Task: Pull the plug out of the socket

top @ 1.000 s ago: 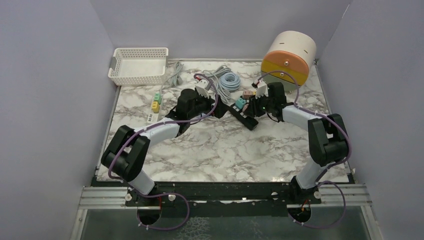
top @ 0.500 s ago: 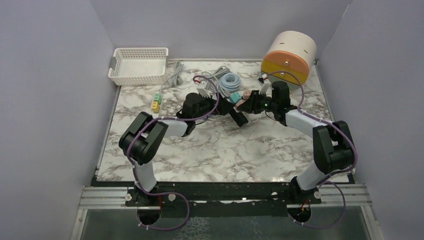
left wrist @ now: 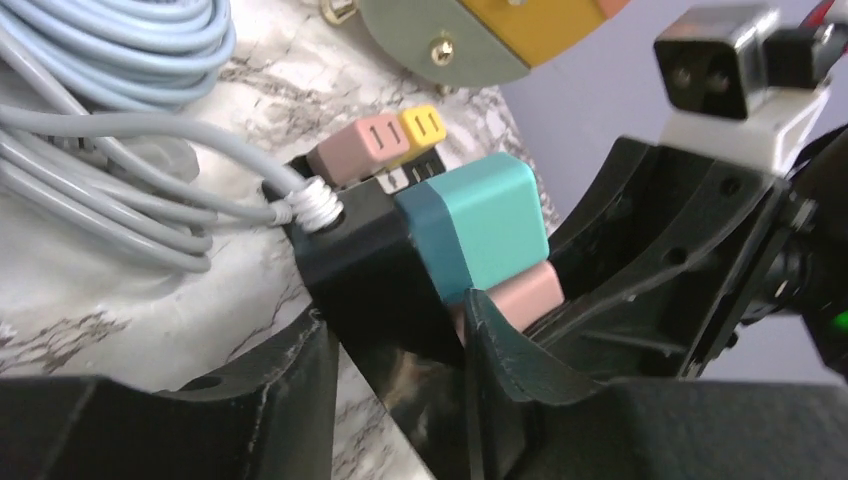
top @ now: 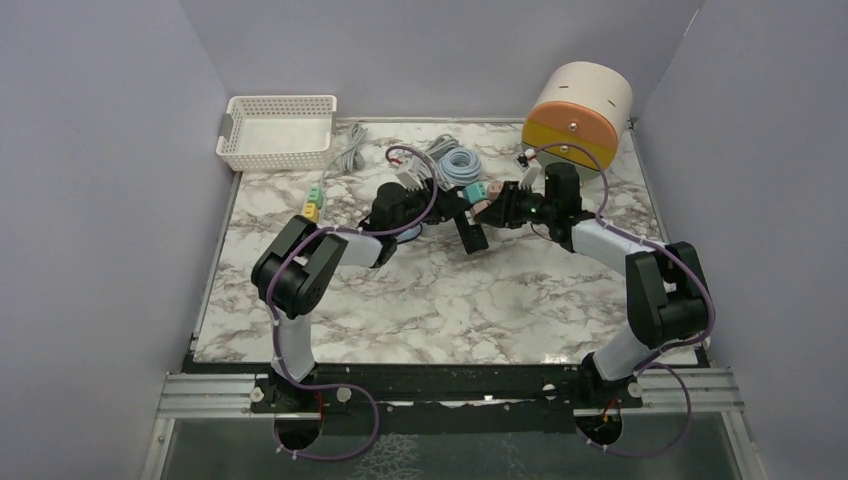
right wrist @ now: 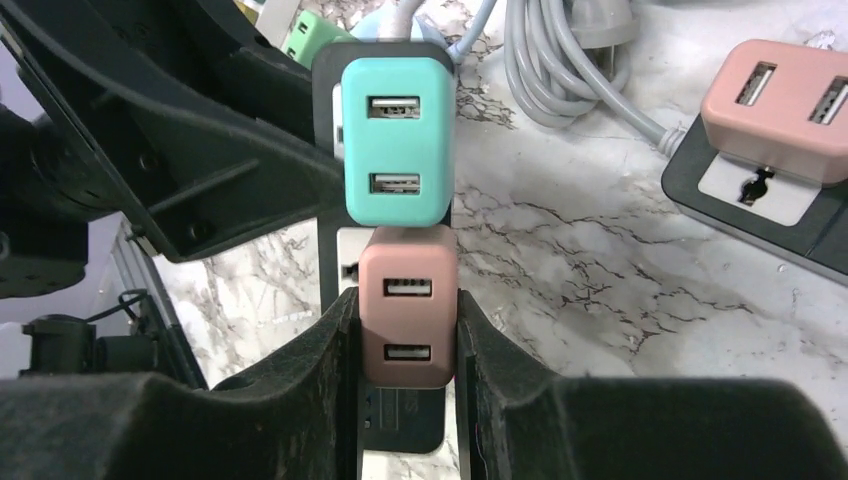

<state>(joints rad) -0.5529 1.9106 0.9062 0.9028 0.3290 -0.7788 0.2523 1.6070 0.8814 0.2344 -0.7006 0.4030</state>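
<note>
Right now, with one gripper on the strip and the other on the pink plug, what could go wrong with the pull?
1. The right gripper clamps the pink plug, which sits against the teal plug. A tilted pull could lever that one loose too.
2. The left gripper grips the black power strip across its narrow body. If it slips, the strip may follow the plug.
3. The grey cable leaves the strip beside this grip and may tug or snag.

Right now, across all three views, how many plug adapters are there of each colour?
Teal plug: 1
Pink plugs: 2
Yellow plugs: 2
Green plug: 1
Total: 6
</note>
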